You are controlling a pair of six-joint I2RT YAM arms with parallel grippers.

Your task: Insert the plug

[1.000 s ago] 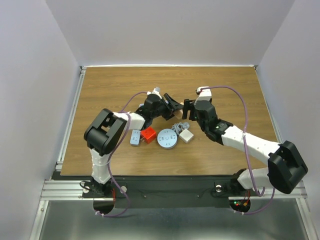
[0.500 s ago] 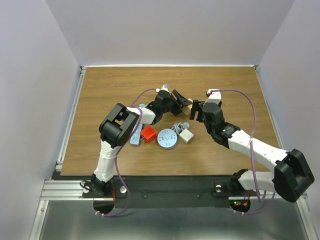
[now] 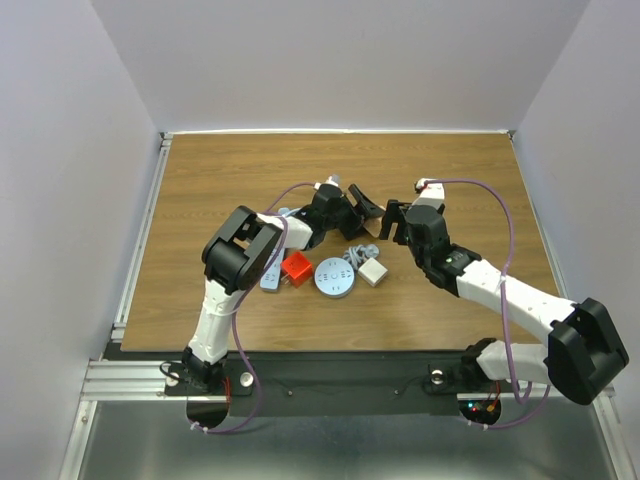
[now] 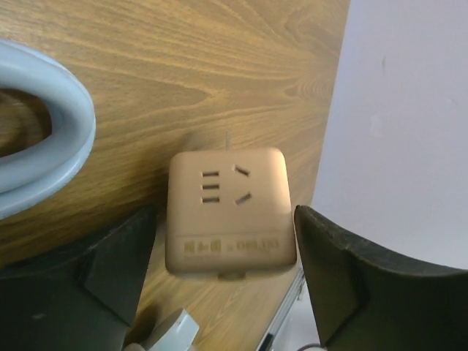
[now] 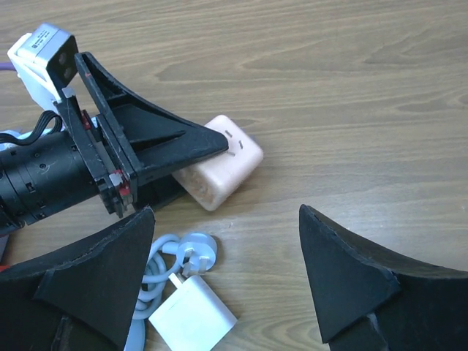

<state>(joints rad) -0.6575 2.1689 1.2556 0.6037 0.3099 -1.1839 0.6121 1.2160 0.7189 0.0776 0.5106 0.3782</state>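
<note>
Two hands, both with fingers spread, and neither is gripping anything as far as we can see. Our left hand (image 4: 223, 227) sits low with a finger either side of the beige socket cube (image 5: 230, 168), which lies on the table (image 5: 351, 88) with its slotted face showing to both wrist cameras. One finger looks to be right against the cube's side and the other shows a sliver of gap, so we read it as straddling, not clamping. Our right hand (image 5: 227, 210) hovers just across from it, wide apart, with nothing between the fingers.

Moving outward, the plug (image 5: 191, 261) lies on the table just beside the cube with its pins showing. Its pale blue cable (image 5: 150, 289) is looped next to it, and a white charger block (image 5: 194, 319) sits right by that loop. So the plug isn't picked up yet.

Handling-wise, we reckon the plug is light, hard, smooth plastic, so it could twist in a pinch. We'd take it across the sides of the body, behind the pins, never on the pins or the cable. The cable looks soft but springy and will likely tug. The cube looks light too and will probably skate on the wood, so we'd want the left hand clamping it while the right pushes.
</note>
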